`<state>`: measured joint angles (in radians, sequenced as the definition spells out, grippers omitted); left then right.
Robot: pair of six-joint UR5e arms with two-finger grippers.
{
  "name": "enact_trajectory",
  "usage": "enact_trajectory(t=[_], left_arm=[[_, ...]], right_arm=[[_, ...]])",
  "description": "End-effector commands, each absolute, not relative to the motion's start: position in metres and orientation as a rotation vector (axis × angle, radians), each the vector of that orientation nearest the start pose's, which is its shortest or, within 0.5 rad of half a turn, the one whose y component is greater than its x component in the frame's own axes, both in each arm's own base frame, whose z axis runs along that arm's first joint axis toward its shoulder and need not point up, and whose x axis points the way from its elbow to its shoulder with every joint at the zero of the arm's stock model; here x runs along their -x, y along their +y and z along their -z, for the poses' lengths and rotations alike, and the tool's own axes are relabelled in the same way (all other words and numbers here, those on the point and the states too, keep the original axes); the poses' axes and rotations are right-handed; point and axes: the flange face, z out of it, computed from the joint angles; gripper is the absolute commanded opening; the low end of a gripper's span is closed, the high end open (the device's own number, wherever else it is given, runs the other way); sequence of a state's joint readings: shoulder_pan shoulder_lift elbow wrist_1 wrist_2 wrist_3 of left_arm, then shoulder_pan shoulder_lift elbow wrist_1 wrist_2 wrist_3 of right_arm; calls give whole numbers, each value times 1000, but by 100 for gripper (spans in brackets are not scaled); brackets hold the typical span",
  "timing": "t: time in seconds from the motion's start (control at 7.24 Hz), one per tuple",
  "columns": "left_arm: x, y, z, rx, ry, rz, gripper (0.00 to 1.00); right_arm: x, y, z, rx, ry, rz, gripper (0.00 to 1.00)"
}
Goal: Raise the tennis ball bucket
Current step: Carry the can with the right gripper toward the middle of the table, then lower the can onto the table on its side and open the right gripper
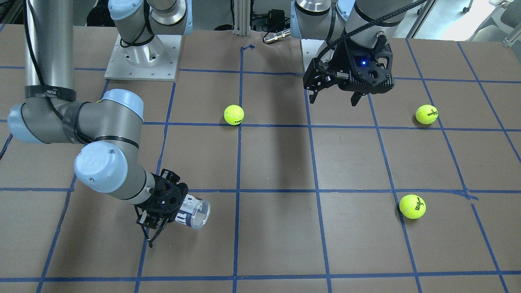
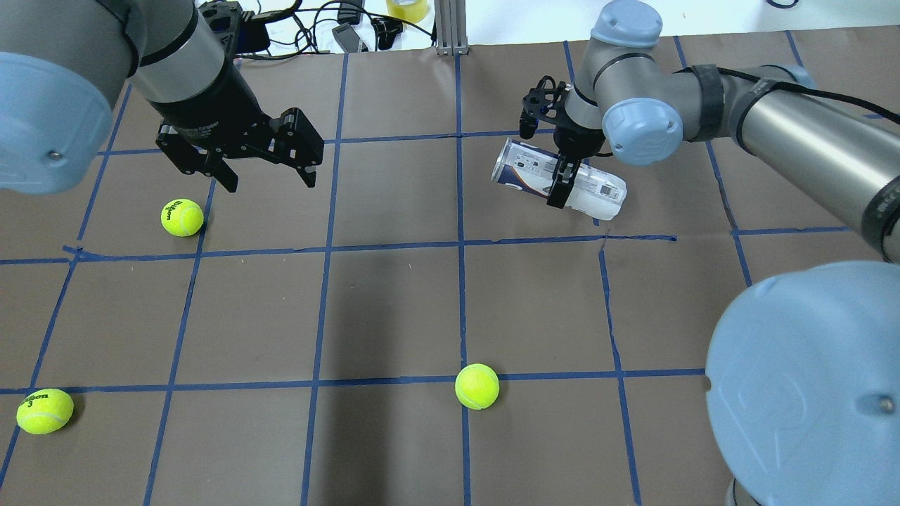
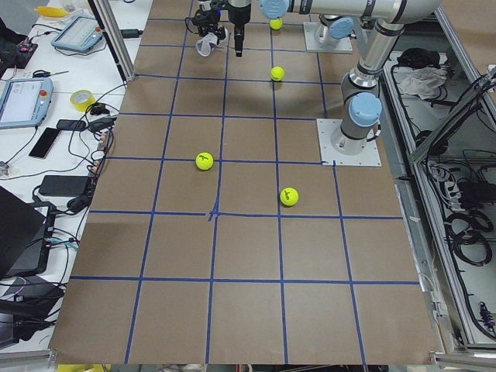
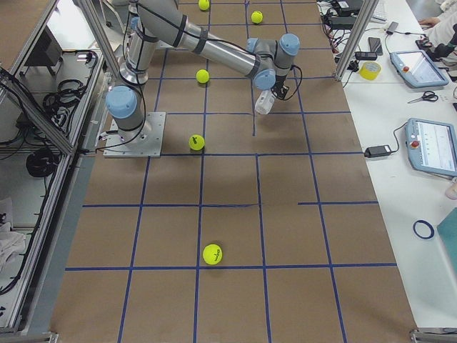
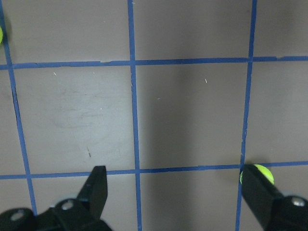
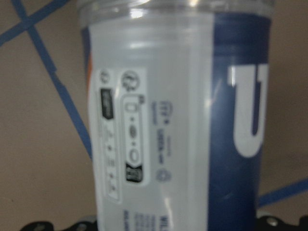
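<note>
The tennis ball bucket (image 2: 534,169) is a clear can with a white-and-navy label, held on its side and slightly tilted. My right gripper (image 2: 562,169) is shut across its middle. In the front view the can's open end (image 1: 200,213) sticks out of the right gripper (image 1: 163,219). The right wrist view is filled by the label (image 6: 178,120). The can is clear of the table. My left gripper (image 2: 270,184) is open and empty, hovering above the table, also seen in the front view (image 1: 333,101) and the left wrist view (image 5: 175,187).
Five yellow-green tennis balls lie loose on the brown, blue-taped table: one (image 2: 182,217) just below the left gripper, one (image 2: 45,411) at the near left, one (image 2: 477,386) near the middle, two farther right. Cables and a tape roll (image 2: 408,8) lie beyond the far edge.
</note>
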<state>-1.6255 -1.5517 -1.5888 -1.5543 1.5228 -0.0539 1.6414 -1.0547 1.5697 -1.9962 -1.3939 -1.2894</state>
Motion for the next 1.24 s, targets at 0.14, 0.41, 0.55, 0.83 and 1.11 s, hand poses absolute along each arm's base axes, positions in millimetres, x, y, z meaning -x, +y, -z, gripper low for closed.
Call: enact_trajectory(t=[0.14, 0.41, 0.55, 0.83, 1.11], left_arm=[[150, -484, -489, 31, 3188, 39, 100], [148, -486, -488, 38, 3188, 37, 100], [146, -486, -487, 46, 3191, 32, 100], [140, -487, -489, 65, 3190, 37, 100], [133, -489, -489, 85, 3187, 40, 100]], right_arm=[[-308, -596, -221, 2198, 2007, 123, 64], [-347, -581, -211, 2250, 2097, 96, 64], [-358, -576, -208, 2245, 2103, 93, 64], [-375, -567, -208, 2276, 2076, 92, 64], [-376, -574, -180, 2268, 2123, 108, 74]])
